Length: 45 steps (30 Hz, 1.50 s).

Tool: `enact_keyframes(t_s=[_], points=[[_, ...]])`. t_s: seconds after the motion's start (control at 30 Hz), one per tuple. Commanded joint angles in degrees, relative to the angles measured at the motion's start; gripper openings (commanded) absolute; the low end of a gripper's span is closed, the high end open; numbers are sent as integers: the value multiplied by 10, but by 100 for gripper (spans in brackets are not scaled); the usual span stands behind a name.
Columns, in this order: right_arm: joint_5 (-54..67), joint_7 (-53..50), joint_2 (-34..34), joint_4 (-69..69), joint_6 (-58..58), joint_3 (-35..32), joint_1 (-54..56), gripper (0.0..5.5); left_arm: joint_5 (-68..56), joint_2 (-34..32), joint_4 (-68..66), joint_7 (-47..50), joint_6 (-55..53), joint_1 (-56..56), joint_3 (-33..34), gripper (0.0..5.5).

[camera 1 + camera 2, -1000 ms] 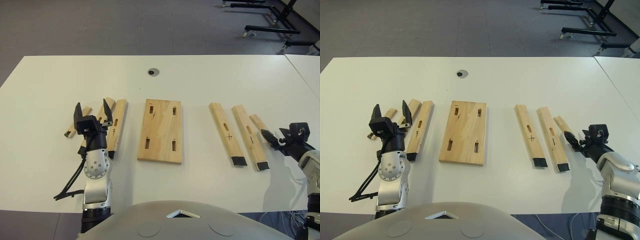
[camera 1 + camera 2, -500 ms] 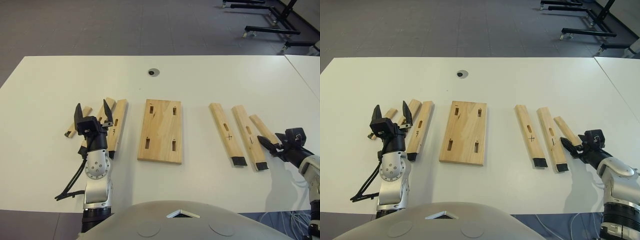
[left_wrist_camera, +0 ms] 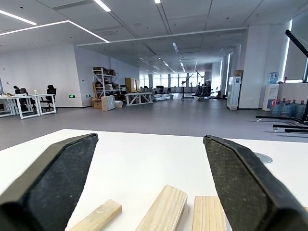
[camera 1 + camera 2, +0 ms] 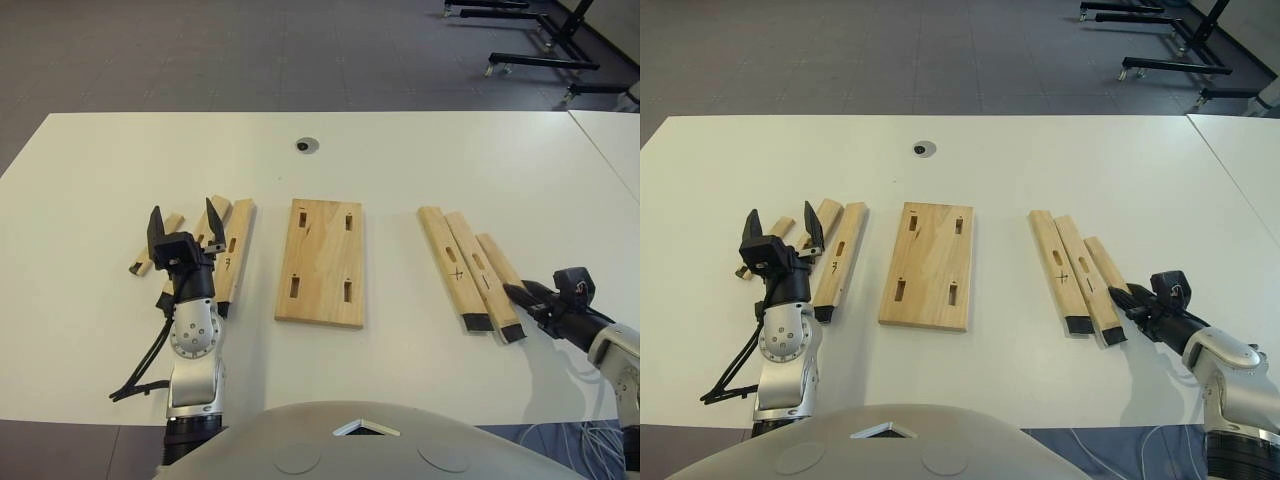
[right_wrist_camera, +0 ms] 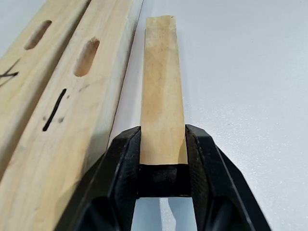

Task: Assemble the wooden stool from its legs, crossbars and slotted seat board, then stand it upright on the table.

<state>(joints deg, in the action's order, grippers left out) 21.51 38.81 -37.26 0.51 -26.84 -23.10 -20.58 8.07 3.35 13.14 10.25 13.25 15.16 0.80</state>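
Pickup of the crossbar [image 5: 162,77] is in hand: the right pincer [image 4: 521,294] pinches its near end on the counter [image 4: 400,170], just right of two legs [image 4: 447,266]. The left pincer [image 4: 183,222] hovers spread. Next, it likely needs lifting toward a leg slot.

The seat board [image 4: 320,262] lies mid-frame on the surface [image 4: 450,160]. A cluster of wood pieces [image 4: 235,252] lies left of it. At right, two legs [image 4: 453,268] and a crossbar [image 4: 498,262] lie side by side.

Four legs [image 4: 450,265], two crossbars [image 4: 497,258], one board [image 4: 322,262]
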Motion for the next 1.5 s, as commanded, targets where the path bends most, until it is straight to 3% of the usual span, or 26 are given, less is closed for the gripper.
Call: enact_keyframes(t_s=[0.03, 0.27, 0.43, 0.53, 0.73, 0.93, 1.13, 1.27, 1.5], points=[[-3, -15, 25, 8, -10, 6, -23, 129, 1, -2, 0, -1, -5, -11, 2, 403], [28, -38, 100, 8, 92, -40, -26, 129, -18, -17, -5, -16, -8, -28, 17, 403], [81, 41, 153, 34, 220, -60, -21, 129, -72, -35, 5, -46, -18, -47, 46, 403], [85, -95, 128, 49, 47, 21, 354, 129, -128, -50, 16, -74, -31, -62, 70, 403], [101, -157, 165, -46, -12, 66, 461, 129, -192, -77, 17, -129, -64, -98, 74, 403], [67, -148, 192, -70, 3, 150, 435, 129, -241, -90, 9, -164, -101, -135, 80, 403], [-29, -101, 214, -33, 131, 248, 376, 129, -286, -94, -8, -206, -130, -165, 82, 403], [-70, -80, 245, -40, 218, 308, 346, 129, -402, -86, -9, -273, -212, -179, 73, 403], [-81, -83, 284, -29, 264, 328, 350, 129, -626, -80, 25, -361, -364, -180, 68, 403]])
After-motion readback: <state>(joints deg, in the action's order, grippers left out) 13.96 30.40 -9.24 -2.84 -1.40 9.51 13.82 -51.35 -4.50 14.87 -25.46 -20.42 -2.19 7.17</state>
